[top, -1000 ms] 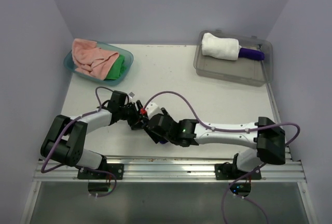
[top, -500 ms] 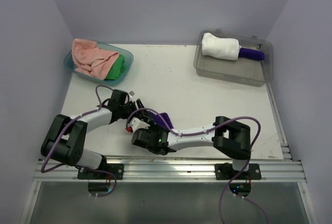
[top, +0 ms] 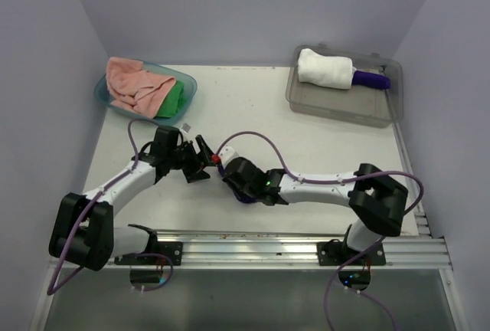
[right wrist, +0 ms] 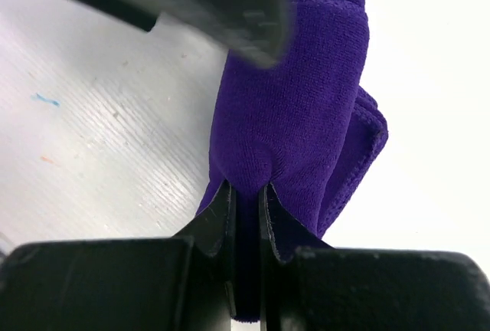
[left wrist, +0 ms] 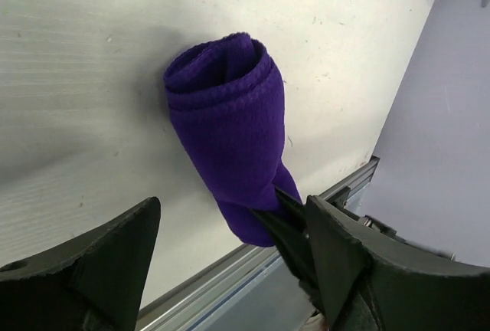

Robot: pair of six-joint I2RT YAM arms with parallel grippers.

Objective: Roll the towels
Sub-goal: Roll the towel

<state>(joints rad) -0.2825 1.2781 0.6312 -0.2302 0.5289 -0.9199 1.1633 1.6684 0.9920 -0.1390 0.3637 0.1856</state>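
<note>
Right tool newly closed, pinching rolled purple towel

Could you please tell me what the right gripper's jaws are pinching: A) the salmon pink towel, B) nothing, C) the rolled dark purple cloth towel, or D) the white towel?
C: in the right wrist view, the right gripper has its jaws closed on a fold of the rolled dark purple cloth towel.
</note>
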